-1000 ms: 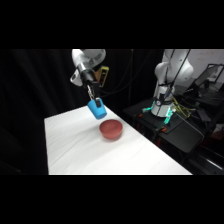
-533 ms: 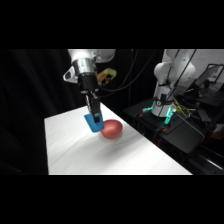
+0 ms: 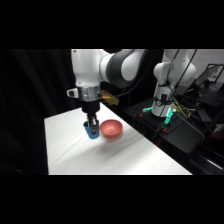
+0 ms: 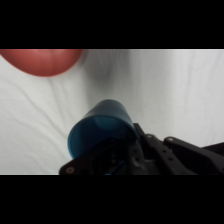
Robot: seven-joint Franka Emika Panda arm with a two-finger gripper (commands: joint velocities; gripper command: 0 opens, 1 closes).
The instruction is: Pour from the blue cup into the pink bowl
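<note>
The blue cup (image 3: 90, 131) is over the white table (image 3: 115, 155), just left of the pink bowl (image 3: 111, 128), and looks tilted. My gripper (image 3: 91, 123) comes straight down from above and is shut on the cup. In the wrist view the blue cup (image 4: 100, 131) fills the centre with its open mouth turned toward the camera, and the gripper (image 4: 117, 151) holds it at the lower rim. A slice of the pink bowl (image 4: 42, 60) shows at the top left, apart from the cup. I cannot see what is inside the cup.
The arm's base (image 3: 165, 85) stands at the upper right beside a dark stand carrying a teal-lit device (image 3: 167, 114). A yellowish object (image 3: 109, 99) sits behind the arm. The table's far edge runs close behind the bowl.
The gripper has carried the blue cup down and to the left, from above the bowl's rim to beside the bowl, still well above the table. The bowl has stayed put.
</note>
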